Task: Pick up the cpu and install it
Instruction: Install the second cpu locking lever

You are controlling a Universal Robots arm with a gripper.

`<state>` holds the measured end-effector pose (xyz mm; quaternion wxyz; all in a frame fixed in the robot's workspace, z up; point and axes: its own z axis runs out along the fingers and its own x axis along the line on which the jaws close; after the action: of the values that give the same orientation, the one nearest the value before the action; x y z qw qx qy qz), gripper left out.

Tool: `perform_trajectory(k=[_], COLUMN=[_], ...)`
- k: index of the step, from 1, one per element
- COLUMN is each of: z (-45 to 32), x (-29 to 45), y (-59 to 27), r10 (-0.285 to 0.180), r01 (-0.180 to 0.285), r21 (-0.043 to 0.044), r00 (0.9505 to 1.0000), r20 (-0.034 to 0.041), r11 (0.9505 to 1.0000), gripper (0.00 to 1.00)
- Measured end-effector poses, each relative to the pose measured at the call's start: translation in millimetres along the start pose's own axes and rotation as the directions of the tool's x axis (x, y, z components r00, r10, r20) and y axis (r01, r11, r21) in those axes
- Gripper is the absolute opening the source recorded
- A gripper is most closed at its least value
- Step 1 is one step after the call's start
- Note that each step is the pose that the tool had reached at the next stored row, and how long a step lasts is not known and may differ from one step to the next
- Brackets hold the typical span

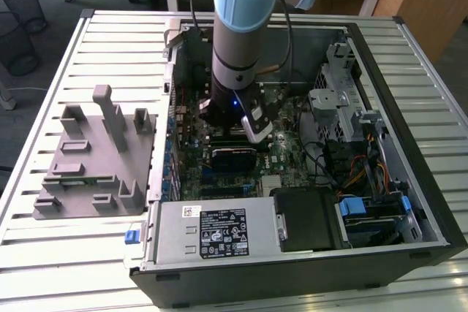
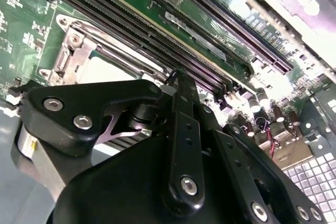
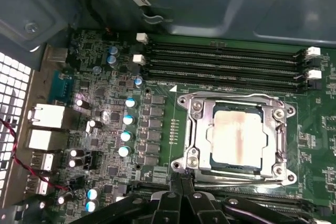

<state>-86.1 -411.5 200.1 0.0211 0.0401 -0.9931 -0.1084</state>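
sitting flat inside the socket frame (image 3: 235, 140) on the motherboard (image 3: 110, 129), the cpu (image 3: 237, 136) is showing its pale metal top in the first wrist view, with the frame's metal border lying around it. judged from its look, it is handling as a light, stiff, thin plate with a smooth, slippery top and a fragile underside; its opposite outer edges are looking like the safest place to take hold. the gripper (image 3: 181, 195) is hanging just beside the socket, its fingers (image 2: 181, 129) pressing together with nothing between them. the memory slots (image 3: 226, 61) are running alongside, and the open computer case (image 1: 409, 93) is resting on a slatted table (image 1: 110, 49).
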Motion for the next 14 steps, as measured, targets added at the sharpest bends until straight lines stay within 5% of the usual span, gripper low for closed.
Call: perform_trajectory(k=[10, 14], z=[4.7, 5.6], x=[2.1, 2.4], y=[-0.8, -1.1], r10=[-0.007, -0.010], r01=[0.008, 0.010], r21=[-0.0290, -0.0344], r00=[1.0000, 1.0000], r20=[0.0015, 0.0014], r11=[0.9996, 0.9994], gripper=[0.11, 0.11])
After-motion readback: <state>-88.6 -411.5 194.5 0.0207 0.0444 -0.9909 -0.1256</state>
